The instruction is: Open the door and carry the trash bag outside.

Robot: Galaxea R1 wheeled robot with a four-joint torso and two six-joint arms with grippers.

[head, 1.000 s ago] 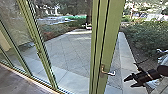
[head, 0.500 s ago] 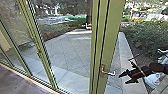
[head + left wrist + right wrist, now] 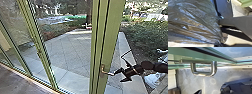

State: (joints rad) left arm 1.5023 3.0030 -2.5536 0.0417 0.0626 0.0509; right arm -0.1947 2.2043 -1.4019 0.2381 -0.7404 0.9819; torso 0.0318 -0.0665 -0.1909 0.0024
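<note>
Your right hand [image 3: 118,77] is open, empty, just beside the door handle [image 3: 108,73]. Can't tell whether your left hand [image 3: 219,33] grips the trash bag [image 3: 195,25].

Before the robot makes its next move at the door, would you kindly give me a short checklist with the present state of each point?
1. Right gripper open: ok, its jaws stand apart.
2. Gripper near the door handle: ok, it is by the handle's free end in the head view.
3. Handle gripped: not ok, the handle's loop is bare in the right wrist view.
4. Trash bag with the left arm: ok, it lies close before the left wrist camera, gathered into folds.
5. Firm hold on the bag: cannot tell.
6. Door unlatched: cannot tell.
</note>
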